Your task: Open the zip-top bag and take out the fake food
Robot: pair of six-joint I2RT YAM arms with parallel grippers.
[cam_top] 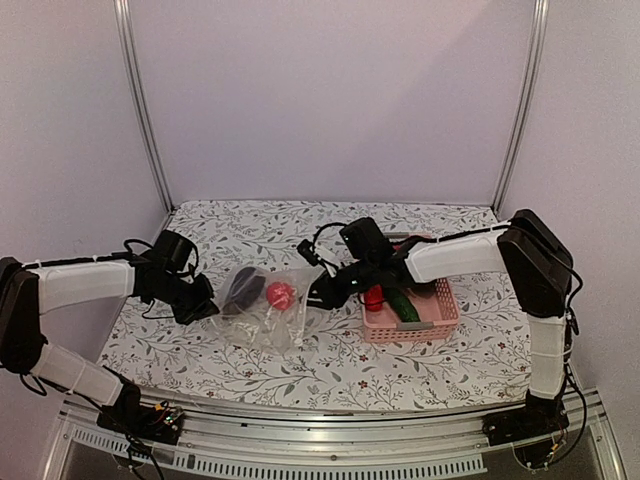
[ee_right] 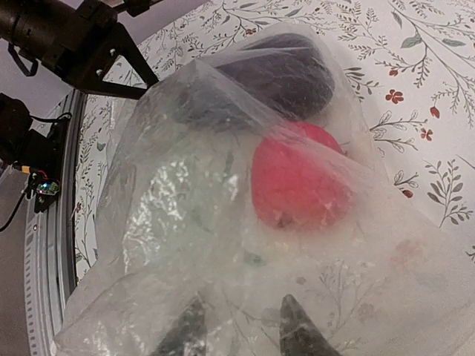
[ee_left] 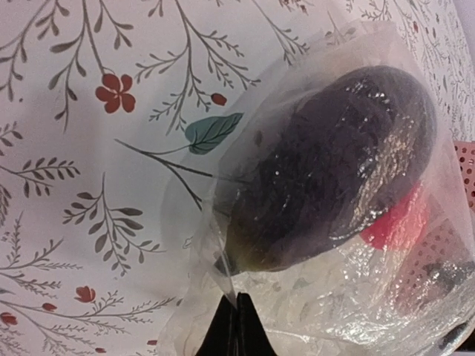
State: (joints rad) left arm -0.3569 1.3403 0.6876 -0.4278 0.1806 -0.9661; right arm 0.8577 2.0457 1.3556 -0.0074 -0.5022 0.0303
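Mid-surface [cam_top: 420, 375], the zip-top bag [cam_top: 268, 328] is pinched at its left edge by the closed left tool [ee_left: 237, 330], apparently to anchor it, while the right tool [ee_right: 245, 330] hangs half-open over its right side, gripping nothing evident, with the fake food [cam_top: 281, 294] inside toward the far end.

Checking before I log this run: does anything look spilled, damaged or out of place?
Nothing spilled or broken. The bag is crumpled, with the eggplant and a red fruit inside; the cucumber and a red piece lie in the basket.
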